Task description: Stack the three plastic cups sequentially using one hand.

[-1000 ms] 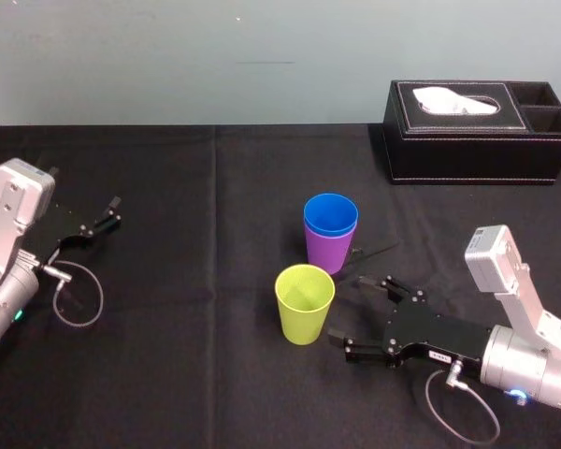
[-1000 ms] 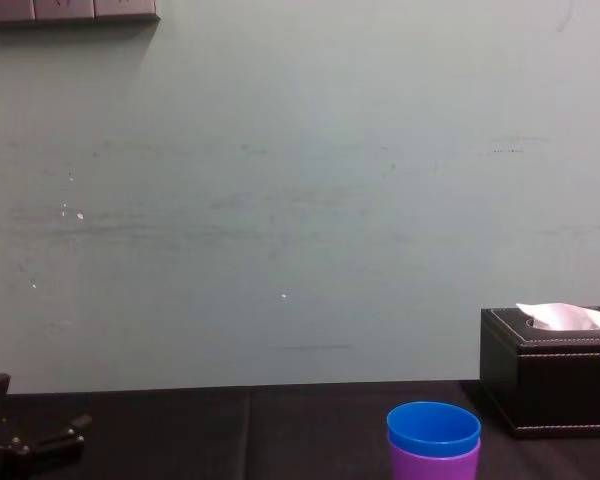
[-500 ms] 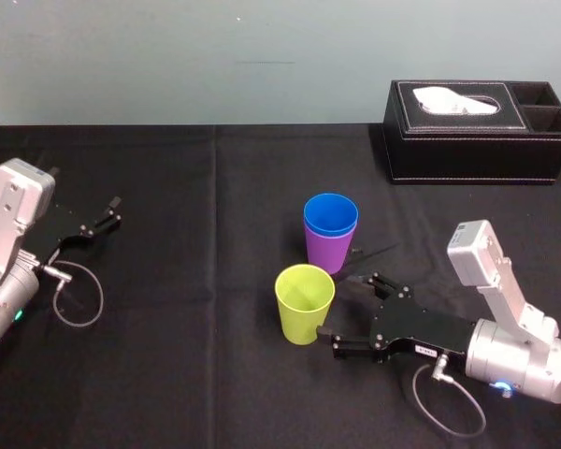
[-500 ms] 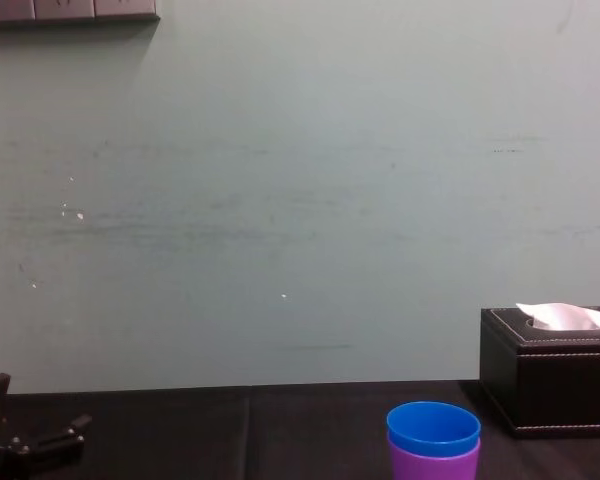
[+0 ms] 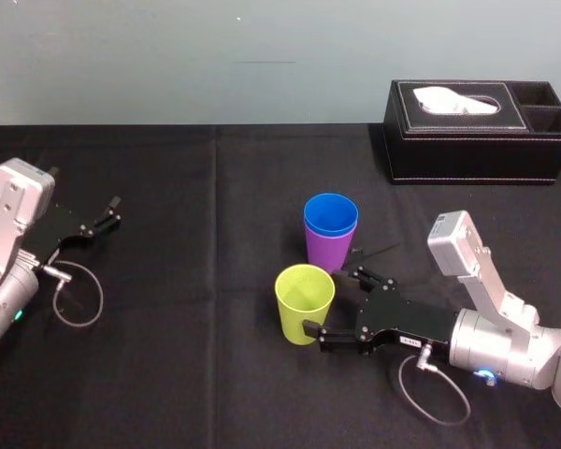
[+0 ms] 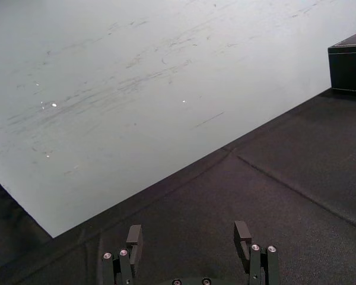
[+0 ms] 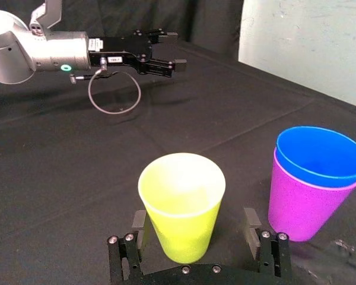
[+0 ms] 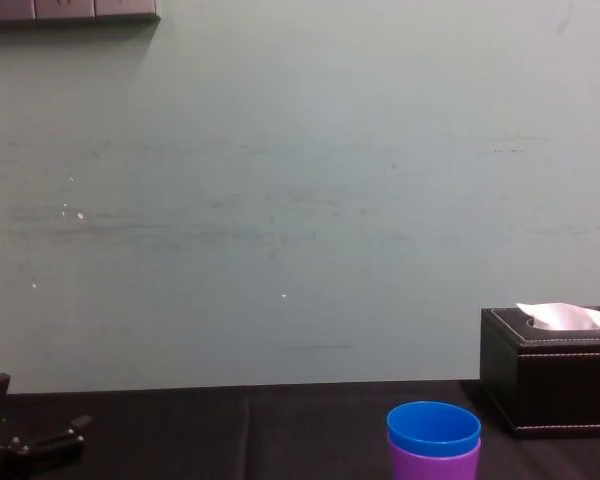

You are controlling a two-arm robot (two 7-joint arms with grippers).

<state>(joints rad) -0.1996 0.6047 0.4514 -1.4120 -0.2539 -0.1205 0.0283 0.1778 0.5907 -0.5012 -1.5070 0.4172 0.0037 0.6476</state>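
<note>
The yellow-green cup (image 5: 305, 304) stands upright near the middle of the table (image 5: 196, 374), long axis vertical. Just behind it, toward the far edge, the blue cup (image 5: 330, 213) sits nested in the purple cup (image 5: 329, 251). We see the right gripper (image 5: 335, 301) low at the yellow-green cup's right, jaws released, one on each side of its wall, while the left gripper (image 5: 112, 211) rests near the left edge, jaws apart.
</note>
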